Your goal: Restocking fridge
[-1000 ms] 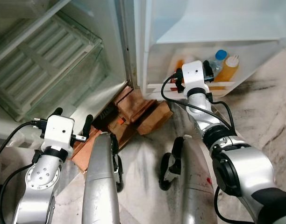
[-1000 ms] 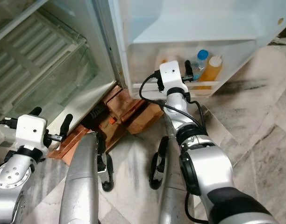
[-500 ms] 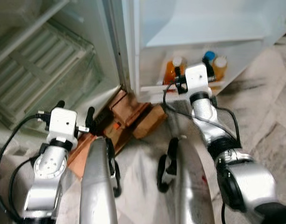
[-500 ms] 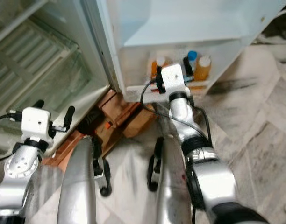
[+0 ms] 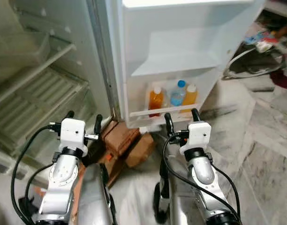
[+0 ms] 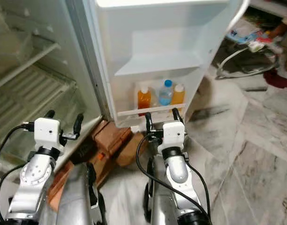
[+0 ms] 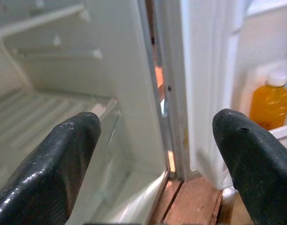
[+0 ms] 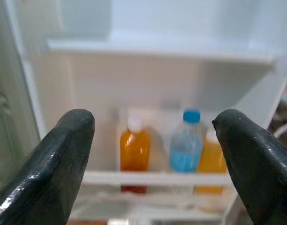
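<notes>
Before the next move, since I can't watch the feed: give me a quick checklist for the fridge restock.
1. Fridge door open: ok.
2. Three bottles upright in the door's bottom rack, orange bottle, blue-capped bottle, second orange bottle: ok.
3. Right claw open, empty, short of the rack: ok.
4. Left claw open, empty: ok.
5. Item to stock in a claw: not ok.
6. Free room in the rack: cannot tell.

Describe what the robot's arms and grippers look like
Both arms are silver metal with rounded joints. Each wrist carries a white boxy camera housing, with black cables looping down the forearm. The left gripper and right gripper each have two long, rounded, glossy black fingers.
</notes>
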Available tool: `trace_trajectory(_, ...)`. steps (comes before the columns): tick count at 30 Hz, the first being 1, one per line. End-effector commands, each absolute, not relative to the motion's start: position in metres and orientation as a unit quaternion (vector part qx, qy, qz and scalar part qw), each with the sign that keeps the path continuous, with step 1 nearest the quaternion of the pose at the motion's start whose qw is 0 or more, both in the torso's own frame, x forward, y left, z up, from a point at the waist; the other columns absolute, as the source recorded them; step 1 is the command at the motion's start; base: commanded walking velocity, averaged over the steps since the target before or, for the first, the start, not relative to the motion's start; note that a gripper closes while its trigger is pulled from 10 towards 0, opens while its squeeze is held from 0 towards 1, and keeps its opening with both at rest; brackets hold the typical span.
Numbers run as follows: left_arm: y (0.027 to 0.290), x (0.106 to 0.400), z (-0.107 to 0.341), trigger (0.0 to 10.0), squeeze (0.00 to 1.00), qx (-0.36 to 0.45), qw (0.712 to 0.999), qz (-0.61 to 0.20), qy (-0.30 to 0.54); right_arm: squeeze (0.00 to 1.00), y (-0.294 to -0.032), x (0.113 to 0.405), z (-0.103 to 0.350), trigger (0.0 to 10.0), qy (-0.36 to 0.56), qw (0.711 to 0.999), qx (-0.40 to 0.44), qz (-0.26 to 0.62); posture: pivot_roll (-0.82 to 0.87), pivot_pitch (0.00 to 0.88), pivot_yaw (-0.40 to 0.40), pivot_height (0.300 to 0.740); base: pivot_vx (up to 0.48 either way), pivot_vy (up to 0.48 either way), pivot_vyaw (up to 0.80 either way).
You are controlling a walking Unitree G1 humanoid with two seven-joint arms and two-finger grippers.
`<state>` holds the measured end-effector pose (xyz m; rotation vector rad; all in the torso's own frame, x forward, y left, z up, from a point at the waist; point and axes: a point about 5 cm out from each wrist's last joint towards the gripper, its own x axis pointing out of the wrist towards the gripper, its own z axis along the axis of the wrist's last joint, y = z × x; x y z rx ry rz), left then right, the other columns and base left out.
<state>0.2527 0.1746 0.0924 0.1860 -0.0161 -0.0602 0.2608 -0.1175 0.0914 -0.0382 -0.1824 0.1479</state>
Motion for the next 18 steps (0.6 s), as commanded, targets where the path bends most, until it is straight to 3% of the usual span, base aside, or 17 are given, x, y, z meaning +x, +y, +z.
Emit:
trace_trajectory(1, 0.172, 0.253, 0.085, 10.0, 0.00, 0.091, 0.995, -0.039, 0.001, 0.00, -0.124, 0.264, 0.097, 10.0, -0.086, 0.994, -0.018, 0.065, 0.02, 0.000, -0.001, 0.631, 0.000, 0.000, 0.00)
trace_trajectory(10, 0.168, 0.270, 0.088, 10.0, 0.00, 0.091, 0.995, -0.039, -0.021, 0.00, -0.143, 0.273, 0.105, 10.0, -0.083, 0.995, -0.037, 0.051, 0.00, 0.000, 0.006, 0.696, 0.000, 0.000, 0.00)
trace_trajectory(18, 0.165, 0.276, 0.089, 10.0, 0.00, 0.090, 0.995, -0.041, -0.031, 0.00, -0.144, 0.277, 0.110, 10.0, -0.083, 0.994, -0.044, 0.057, -0.01, 0.000, -0.007, 0.740, 0.000, 0.000, 0.00)
